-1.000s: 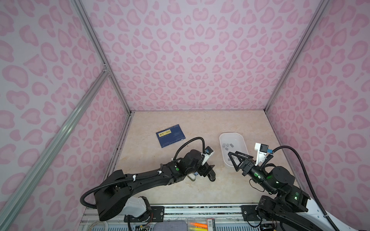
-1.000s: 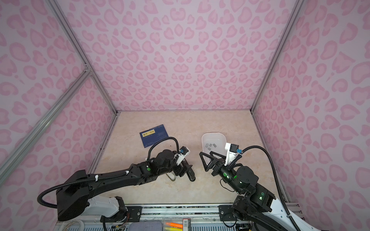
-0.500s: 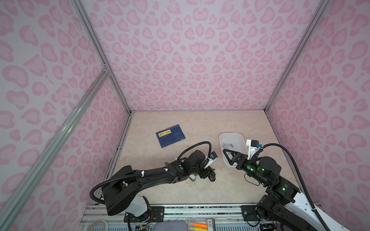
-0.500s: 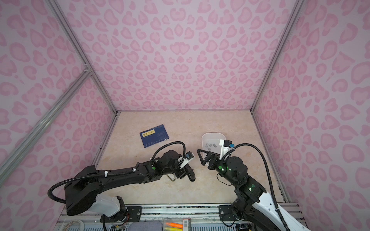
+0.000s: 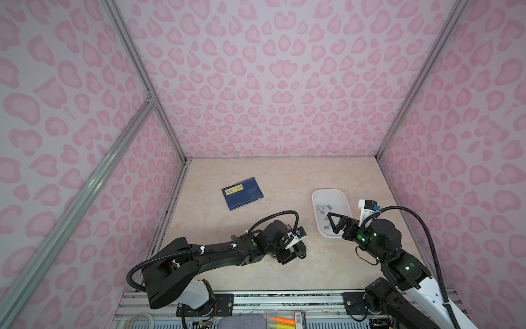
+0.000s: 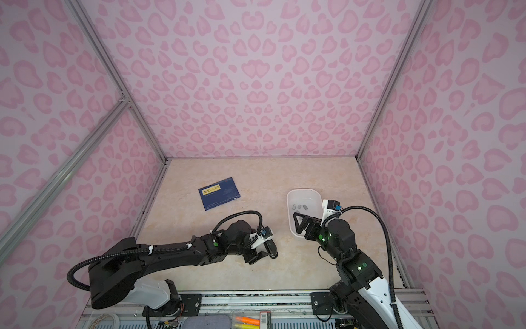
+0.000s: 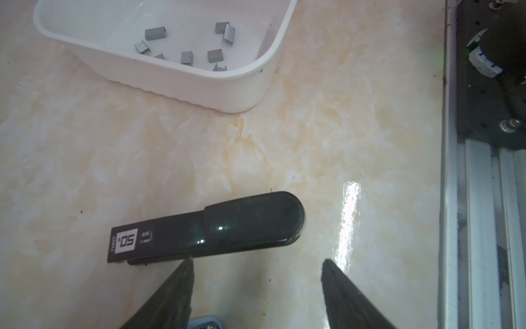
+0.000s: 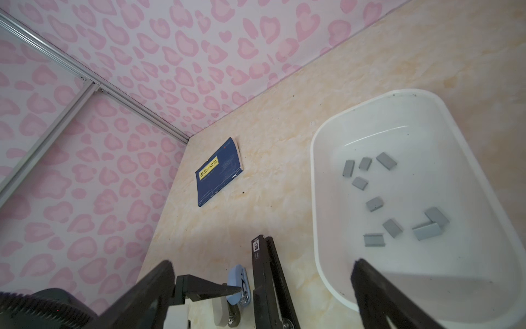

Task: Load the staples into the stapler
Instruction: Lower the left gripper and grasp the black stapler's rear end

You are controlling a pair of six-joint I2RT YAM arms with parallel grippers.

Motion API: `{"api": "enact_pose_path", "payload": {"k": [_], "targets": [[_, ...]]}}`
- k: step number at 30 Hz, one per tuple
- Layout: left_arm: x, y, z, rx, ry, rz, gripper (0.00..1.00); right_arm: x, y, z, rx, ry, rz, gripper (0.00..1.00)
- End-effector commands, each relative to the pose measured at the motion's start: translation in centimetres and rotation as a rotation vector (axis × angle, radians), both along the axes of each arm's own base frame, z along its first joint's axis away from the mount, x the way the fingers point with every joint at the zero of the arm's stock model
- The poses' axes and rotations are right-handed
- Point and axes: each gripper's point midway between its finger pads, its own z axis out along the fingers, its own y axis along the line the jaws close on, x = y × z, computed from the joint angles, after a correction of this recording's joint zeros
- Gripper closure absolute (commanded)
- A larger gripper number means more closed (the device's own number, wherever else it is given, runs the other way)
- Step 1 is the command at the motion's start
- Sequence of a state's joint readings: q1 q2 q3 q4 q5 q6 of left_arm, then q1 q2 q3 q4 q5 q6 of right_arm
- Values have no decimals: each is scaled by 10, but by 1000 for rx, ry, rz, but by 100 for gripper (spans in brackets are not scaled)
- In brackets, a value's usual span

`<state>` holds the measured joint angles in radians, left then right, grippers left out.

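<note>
In both top views: tray [image 5: 340,198] sits right of centre on the table [image 5: 327,270], with the staples [image 5: 323,205] scattered inside. Booklet [image 5: 242,193] lies flat at centre-left, well apart from the tray. Stapler [image 7: 199,230] lies flat at lower centre, near the tray's lower-left corner, not touching. Smaller stapler [image 8: 238,284] is just beside it, away from the tray. Left gripper [image 5: 296,252] is over that one, right gripper [image 5: 336,226] over the tray's lower end.
</note>
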<state>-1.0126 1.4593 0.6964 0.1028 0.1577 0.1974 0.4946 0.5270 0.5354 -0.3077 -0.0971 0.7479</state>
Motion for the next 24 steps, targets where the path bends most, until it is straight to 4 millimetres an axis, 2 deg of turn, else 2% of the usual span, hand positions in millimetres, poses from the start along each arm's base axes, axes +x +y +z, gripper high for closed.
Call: {"api": "enact_pose_path", "payload": {"k": [1, 4, 10, 19, 24], "targets": [[-5, -3, 3, -4, -26, -69, 28, 1, -3, -8, -23, -2, -6, 1], [-5, -7, 1, 6, -45, -102, 28, 1, -2, -12, -34, 12, -2, 1], [15, -15, -6, 64, -107, -97, 28, -2, -9, -12, -54, 14, -18, 1], [31, -29, -12, 86, -107, -131, 31, -1, -16, -17, -72, 19, -35, 1], [42, -34, -11, 76, -59, -135, 36, 4, -18, -20, -74, 31, -39, 1]]}}
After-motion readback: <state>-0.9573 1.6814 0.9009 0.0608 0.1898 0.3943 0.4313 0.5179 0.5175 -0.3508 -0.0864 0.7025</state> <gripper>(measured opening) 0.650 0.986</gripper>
